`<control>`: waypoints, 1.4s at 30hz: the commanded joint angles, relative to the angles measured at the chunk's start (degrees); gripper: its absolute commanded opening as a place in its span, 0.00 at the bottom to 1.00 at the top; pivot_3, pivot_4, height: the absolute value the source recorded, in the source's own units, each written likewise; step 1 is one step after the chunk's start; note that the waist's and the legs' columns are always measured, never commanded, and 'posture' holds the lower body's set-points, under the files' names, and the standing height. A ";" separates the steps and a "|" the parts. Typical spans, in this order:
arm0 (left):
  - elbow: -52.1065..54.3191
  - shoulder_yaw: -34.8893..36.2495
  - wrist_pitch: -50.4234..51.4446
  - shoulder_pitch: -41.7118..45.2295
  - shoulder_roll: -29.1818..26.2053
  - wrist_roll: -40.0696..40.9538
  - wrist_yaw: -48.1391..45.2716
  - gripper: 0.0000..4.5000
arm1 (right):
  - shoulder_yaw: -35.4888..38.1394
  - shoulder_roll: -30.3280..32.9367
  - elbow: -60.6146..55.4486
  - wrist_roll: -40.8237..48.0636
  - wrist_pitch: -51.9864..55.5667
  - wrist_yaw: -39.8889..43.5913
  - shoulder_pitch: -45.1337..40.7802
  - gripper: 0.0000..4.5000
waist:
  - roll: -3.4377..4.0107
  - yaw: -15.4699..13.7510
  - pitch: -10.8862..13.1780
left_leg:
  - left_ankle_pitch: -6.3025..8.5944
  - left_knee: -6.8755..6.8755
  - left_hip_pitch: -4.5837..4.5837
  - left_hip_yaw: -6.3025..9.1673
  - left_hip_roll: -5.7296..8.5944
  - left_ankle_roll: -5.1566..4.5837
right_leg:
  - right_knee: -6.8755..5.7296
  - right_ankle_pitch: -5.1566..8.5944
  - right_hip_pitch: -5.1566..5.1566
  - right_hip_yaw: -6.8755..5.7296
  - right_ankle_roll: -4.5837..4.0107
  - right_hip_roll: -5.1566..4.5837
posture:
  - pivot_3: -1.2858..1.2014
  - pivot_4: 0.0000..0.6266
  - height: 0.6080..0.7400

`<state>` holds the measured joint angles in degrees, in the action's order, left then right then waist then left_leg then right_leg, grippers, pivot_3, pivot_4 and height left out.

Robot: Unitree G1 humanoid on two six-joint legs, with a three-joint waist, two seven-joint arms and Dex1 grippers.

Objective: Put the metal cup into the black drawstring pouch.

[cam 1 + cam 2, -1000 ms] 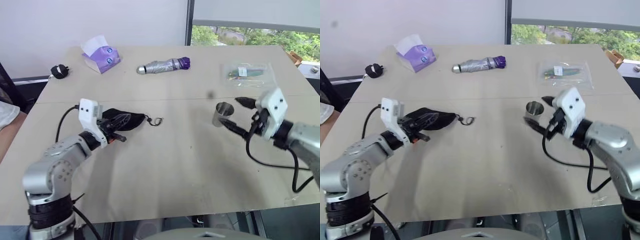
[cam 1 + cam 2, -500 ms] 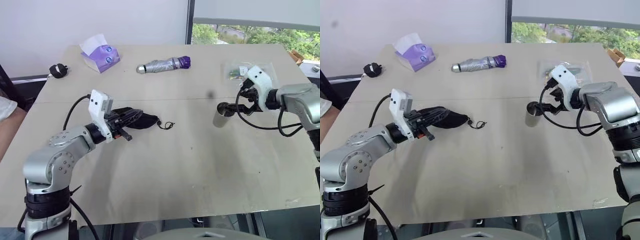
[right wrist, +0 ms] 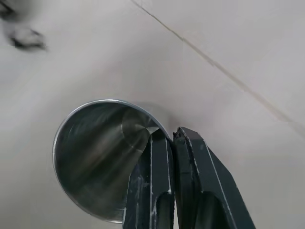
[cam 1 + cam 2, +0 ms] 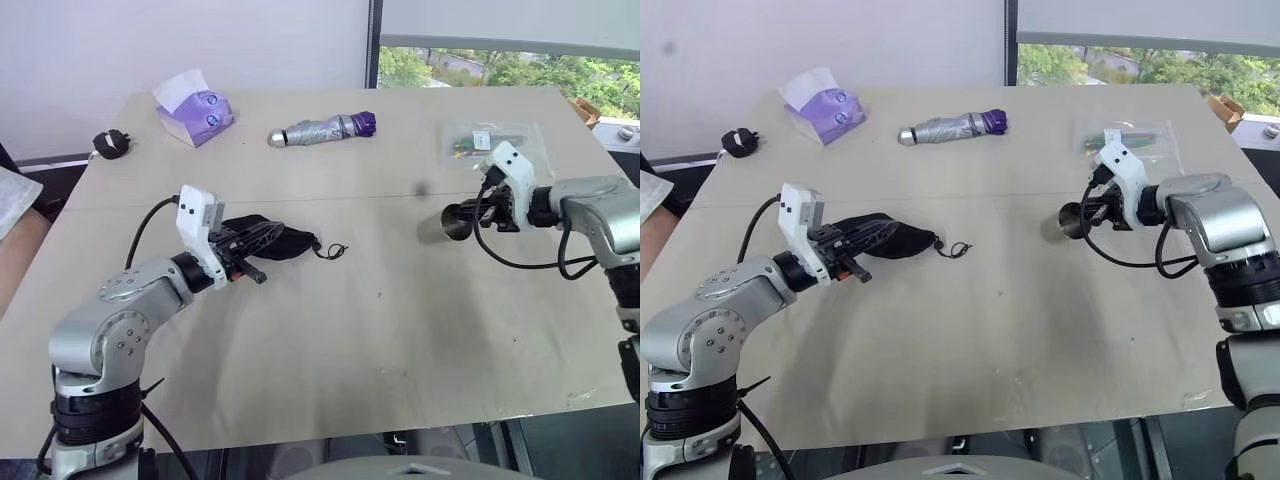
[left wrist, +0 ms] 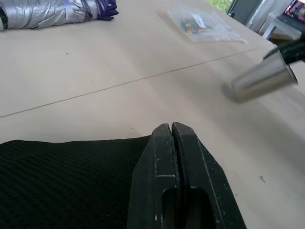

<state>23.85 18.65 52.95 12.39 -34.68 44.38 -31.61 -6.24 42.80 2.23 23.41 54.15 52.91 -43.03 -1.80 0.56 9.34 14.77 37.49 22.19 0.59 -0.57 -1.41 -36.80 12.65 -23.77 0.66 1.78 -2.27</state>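
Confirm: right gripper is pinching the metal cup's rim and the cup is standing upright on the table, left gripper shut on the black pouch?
Not upright. The metal cup is tipped on its side in the right gripper, as the left eye view shows. The rest holds: rim pinched, left gripper shut on the black pouch.

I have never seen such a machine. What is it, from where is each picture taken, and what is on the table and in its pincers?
It is a two-armed robot. Two pictures come from cameras in its head, looking down over the table; the other two come from cameras on its wrists.

The left pincer is shut on the black pouch, which lies on the table. The right pincer is shut on the rim of the metal cup, which is tipped on its side with its mouth toward the pincer.

Further back lie a folded umbrella, a tissue pack, a black plug and a clear plastic bag.
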 commanded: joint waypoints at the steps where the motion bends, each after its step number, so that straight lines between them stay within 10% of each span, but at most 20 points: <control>1: 0.90 2.16 0.59 0.63 -0.70 2.27 0.67 0.00 | 7.24 -6.14 -11.53 7.42 2.93 -4.50 4.88 0.01 | -0.02 0.23 -0.01 | 0.00 0.01 -0.03 0.00 -0.04 0.00 | -0.03 0.00 0.00 0.02 0.00 0.00 | 0.52 0.24 1.00; 10: -0.88 -1.50 -5.46 -5.21 -7.30 -6.78 -2.97 0.00 | 6.29 -25.27 -19.75 10.55 1.64 -17.61 12.48 0.01 | 0.04 0.24 0.02 | 0.00 -0.08 -0.13 -0.06 0.00 0.01 | -0.16 0.00 -0.03 0.06 -0.01 0.17 | 0.52 0.24 1.00; 16: -2.11 -2.93 -17.10 -11.20 -12.49 -15.94 -8.27 0.56 | 5.64 -24.54 -23.20 12.23 1.28 -16.43 14.65 0.00 | 0.05 -0.12 0.03 | 0.00 -0.08 -0.08 -0.07 0.04 0.01 | -0.02 0.02 -0.03 0.02 -0.03 0.06 | 0.52 0.24 1.00; 38: -12.44 -19.99 -33.71 -3.47 -15.82 -39.66 -11.80 0.56 | 4.36 -23.60 -25.83 13.35 -1.20 -17.90 17.27 0.00 | 0.08 0.19 0.05 | 0.01 -0.12 -0.10 -0.10 0.00 0.00 | -0.01 0.01 -0.04 -0.15 0.00 0.09 | 0.52 0.24 1.00; 42: -14.86 -20.02 -33.62 -1.69 -14.33 -38.64 -13.09 0.28 | 3.93 -23.49 -26.43 13.10 -1.35 -18.47 17.25 0.00 | 0.08 0.17 0.05 | 0.01 -0.12 -0.09 -0.09 0.00 0.00 | -0.02 0.01 -0.04 -0.16 0.01 0.07 | 0.52 0.24 1.00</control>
<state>8.95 -1.87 20.29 9.61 -49.20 5.66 -44.18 -2.32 19.21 -21.70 35.82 54.00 34.51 -25.60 -1.72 0.73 9.39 14.78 37.37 22.09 0.49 -0.57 -1.41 -36.82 12.66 -23.81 0.48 1.79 -2.20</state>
